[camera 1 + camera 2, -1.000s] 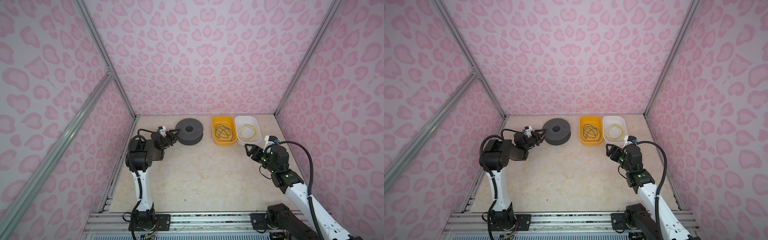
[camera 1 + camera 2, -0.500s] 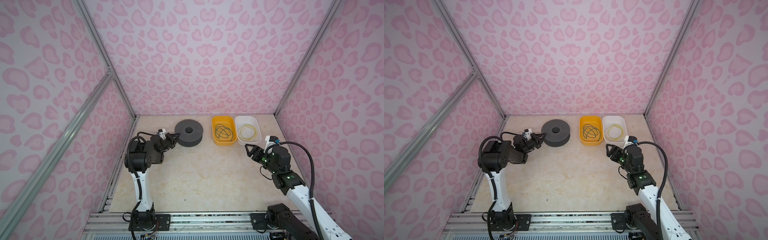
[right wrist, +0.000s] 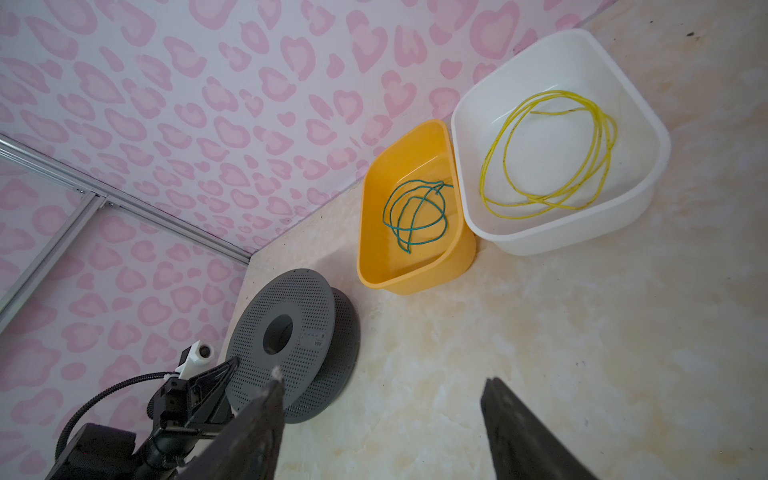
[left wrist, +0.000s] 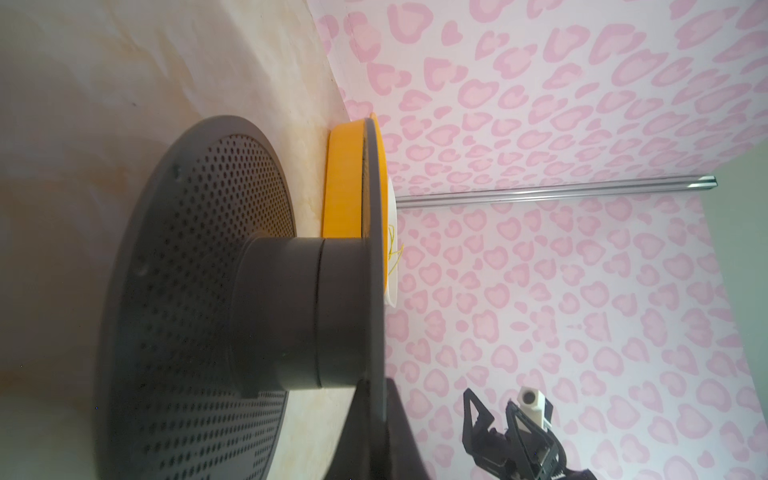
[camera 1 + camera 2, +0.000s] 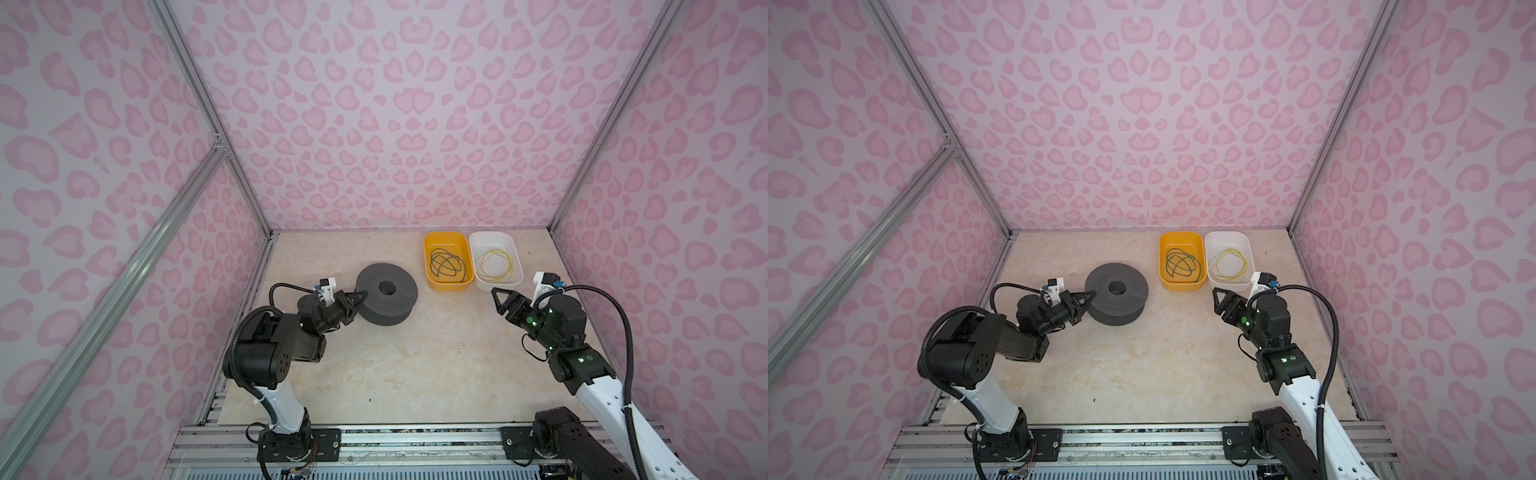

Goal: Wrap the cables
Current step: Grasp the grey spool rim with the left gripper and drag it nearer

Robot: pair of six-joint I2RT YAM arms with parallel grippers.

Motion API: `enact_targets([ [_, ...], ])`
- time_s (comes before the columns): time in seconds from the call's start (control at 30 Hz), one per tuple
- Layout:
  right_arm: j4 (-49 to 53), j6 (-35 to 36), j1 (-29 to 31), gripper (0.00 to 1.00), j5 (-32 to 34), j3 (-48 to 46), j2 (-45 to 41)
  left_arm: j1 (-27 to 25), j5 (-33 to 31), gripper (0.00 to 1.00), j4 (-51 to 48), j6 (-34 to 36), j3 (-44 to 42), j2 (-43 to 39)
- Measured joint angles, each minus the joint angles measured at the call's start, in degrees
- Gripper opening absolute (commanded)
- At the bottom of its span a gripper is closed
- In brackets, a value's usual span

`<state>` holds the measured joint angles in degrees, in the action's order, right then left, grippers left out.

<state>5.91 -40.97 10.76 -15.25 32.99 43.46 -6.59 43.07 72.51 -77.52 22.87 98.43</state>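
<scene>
Though the marbled tabletop (image 5: pixel 415 365) lies open to both top views, its near edge is cut off by the metal rail. On it rests a dark grey perforated spool (image 5: pixel 386 299) lying flat; from above, its upper flange hides most of the lower one and all of the hub, which only the left wrist view shows (image 4: pixel 291 316). Right of the spool and a little farther back stand an orange tub (image 5: pixel 451 286) and, just beyond it and touching it, a white tub (image 5: pixel 500 284). In the left wrist view the spool's upper flange is edge-on and covers only part of both tubs. The left claw (image 5: pixel 361 296) is clamped on the rim of the spool's upper flange on the side away from the tubs; black on dark grey, its tips are hard to make out from above, and the left wrist view (image 4: pixel 376 386) shows them blurred near the bottom of the frame. The right claw (image 5: pixel 496 293) hangs well right of the spool, just in front of the white tub, jaws spread wide with nothing between them; its own camera shows the fingers (image 3: pixel 257 428) blurred and cut off. The dark green cable (image 3: pixel 415 216) lies in loose loops in the orange tub, and the pale yellow cable (image 3: pixel 548 153) in the white tub, both apart from the spool.
</scene>
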Motion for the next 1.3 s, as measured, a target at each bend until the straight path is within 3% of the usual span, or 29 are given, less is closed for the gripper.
enact_targets([
  [0.13,0.0,-0.4,0.0,0.75,-0.7,0.0,0.1,-3.1,0.4,0.04,-0.7,1.5,-4.9,-7.2],
  [0.37,-0.5,-2.1,0.1,0.73,-2.4,0.0,1.6,-13.0,1.1,0.04,-4.0,3.4,-7.8,-12.9],
  [0.5,-0.5,-3.1,0.8,0.73,-2.6,0.1,2.1,-16.8,-0.3,0.04,-5.4,4.9,-7.7,-12.5],
  [0.73,0.0,-3.9,1.2,0.73,-2.8,0.1,1.0,-19.0,-2.6,0.06,-4.1,4.5,-6.6,-6.0],
  [0.87,1.0,-3.9,1.3,0.74,-2.2,0.1,-0.5,-19.5,-3.2,0.16,-3.6,4.7,-6.2,-5.2],
  [0.97,2.6,-3.5,1.3,0.74,-1.2,0.5,-1.2,-19.5,-4.3,0.29,-4.3,5.2,-6.2,-5.2],
  [1.0,2.9,-3.4,1.3,0.75,-1.2,0.6,-1.3,-19.5,-4.5,0.33,-4.9,5.4,-6.2,-5.2],
  [1.07,3.2,-3.1,1.3,0.76,-1.1,0.6,-1.3,-19.5,-5.0,0.53,-5.6,5.7,-6.2,-5.2],
  [1.3,4.5,-2.7,1.3,0.80,-0.8,0.6,-0.9,-19.6,-6.1,0.85,-8.2,6.6,-6.3,-6.6],
])
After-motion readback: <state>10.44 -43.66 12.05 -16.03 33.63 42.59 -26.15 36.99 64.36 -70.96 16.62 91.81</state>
